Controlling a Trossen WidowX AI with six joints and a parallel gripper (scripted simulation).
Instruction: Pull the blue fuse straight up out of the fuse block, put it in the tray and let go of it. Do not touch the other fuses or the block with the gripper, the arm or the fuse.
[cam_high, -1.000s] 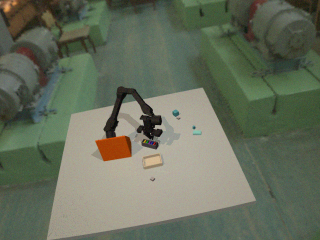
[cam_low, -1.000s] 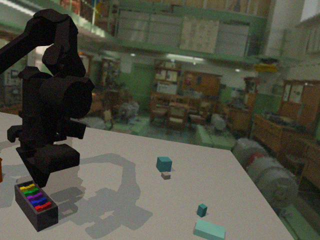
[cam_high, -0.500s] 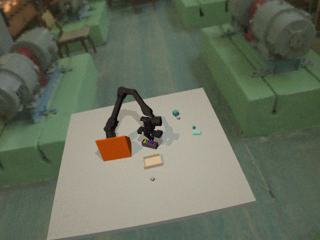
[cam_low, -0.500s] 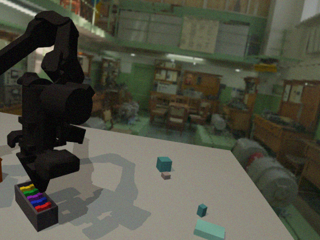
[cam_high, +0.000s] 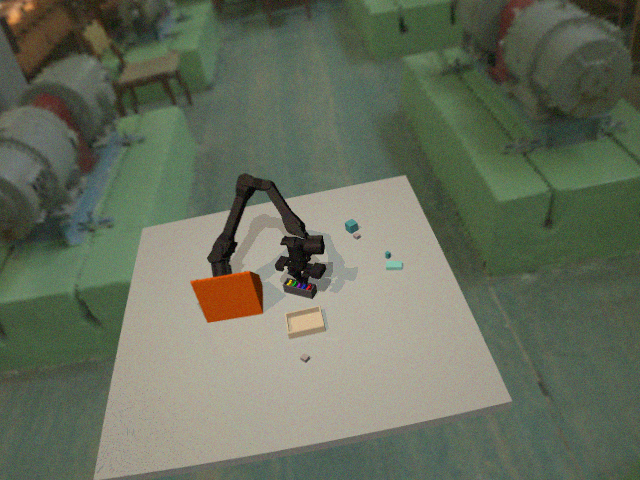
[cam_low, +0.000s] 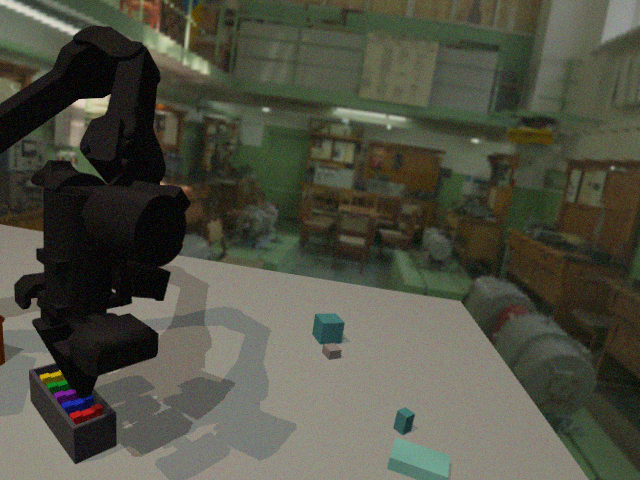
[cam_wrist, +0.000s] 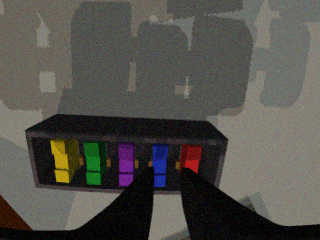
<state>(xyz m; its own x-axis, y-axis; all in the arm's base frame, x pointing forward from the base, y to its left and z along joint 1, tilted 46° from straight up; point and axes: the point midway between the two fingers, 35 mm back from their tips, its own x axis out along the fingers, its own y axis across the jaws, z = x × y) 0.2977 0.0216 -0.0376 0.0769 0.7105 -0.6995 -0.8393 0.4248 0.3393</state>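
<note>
Tool, jaws a narrow gap apart and gripping nothing, hangs directly above the blue fuse, fingers straddling its upright tab.

Workshop hall, green floor, green machine plinths, wooden cabinets, chairs, ceiling strip lights

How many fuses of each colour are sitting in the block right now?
Yellow fuse: 1
Green fuse: 1
Purple fuse: 1
Blue fuse: 1
Red fuse: 1
Total: 5, all seated in the fuse block.
</note>
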